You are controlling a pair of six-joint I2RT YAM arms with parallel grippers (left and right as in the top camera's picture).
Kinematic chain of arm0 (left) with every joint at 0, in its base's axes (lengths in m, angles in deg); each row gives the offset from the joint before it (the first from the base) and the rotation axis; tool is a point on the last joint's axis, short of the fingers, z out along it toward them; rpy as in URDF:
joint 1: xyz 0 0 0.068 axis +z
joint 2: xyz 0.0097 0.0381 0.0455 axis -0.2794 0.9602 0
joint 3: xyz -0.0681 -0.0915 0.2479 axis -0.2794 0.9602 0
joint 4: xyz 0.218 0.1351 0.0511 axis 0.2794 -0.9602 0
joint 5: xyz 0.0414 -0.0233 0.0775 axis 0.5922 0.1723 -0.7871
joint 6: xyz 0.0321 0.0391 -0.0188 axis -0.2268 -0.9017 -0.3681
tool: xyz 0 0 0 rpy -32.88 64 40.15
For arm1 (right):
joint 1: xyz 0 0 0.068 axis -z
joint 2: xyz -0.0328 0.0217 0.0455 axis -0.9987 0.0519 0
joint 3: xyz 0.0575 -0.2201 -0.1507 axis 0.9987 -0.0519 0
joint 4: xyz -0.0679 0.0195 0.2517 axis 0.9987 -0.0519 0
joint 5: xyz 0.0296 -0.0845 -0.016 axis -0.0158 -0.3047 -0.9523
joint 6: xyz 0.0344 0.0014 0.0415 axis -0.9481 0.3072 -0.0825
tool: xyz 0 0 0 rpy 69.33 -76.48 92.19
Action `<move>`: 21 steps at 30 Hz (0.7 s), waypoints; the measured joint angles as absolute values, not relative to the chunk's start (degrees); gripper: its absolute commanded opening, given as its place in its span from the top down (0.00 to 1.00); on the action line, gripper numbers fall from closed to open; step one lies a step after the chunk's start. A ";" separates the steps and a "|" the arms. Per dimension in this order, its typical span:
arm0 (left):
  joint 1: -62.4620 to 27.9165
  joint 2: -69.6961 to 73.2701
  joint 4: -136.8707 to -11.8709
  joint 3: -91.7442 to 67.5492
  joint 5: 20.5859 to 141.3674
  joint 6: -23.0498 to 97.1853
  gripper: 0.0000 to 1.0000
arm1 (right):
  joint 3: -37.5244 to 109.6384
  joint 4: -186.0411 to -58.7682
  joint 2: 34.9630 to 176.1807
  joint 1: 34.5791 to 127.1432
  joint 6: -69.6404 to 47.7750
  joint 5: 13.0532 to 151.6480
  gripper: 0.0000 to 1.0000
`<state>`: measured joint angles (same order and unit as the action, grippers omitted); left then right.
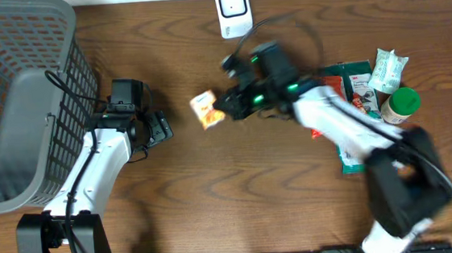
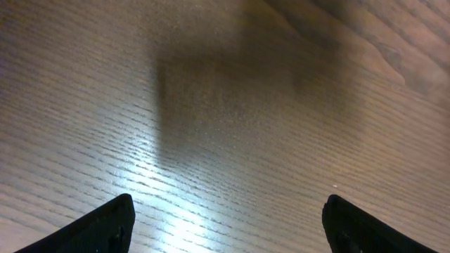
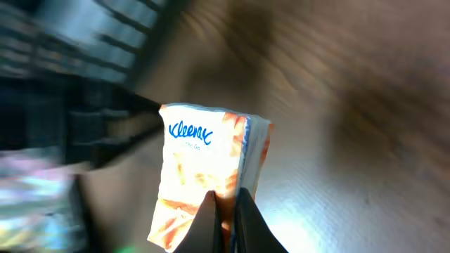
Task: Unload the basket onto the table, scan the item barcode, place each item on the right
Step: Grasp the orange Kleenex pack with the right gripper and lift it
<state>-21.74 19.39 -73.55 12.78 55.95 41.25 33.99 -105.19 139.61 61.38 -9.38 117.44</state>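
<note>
Pinching a Kleenex pack (image 3: 204, 169) by its lower edge, the R gripper (image 3: 225, 204) was clamped shut on it, w/ the pack held nearer the robot than the scanner (image 1: 232, 2) and slightly to its left. The L gripper (image 2: 225, 218) hung wide open over the table (image 2: 281, 105), further left of the scanner. Other goods (image 1: 372, 83) lay to the scanner's right; a basket (image 1: 13, 95) sat far to its left.
</note>
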 measured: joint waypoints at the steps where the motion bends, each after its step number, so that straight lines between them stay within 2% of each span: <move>1: -21.74 19.39 -73.59 12.78 55.97 41.25 0.14 | 34.10 -106.42 137.23 63.36 -9.75 120.87 0.99; 5: -21.74 19.39 -73.57 12.78 55.97 41.25 0.14 | 34.23 -110.11 133.14 68.96 -10.76 133.31 0.99; 13: -21.74 19.39 -73.57 12.78 55.97 41.25 0.14 | 34.21 -113.41 133.34 73.35 -12.07 154.40 0.99; 21: -21.74 19.39 -73.57 12.78 55.97 41.25 0.14 | 34.21 -115.99 133.34 74.42 -12.29 160.89 0.99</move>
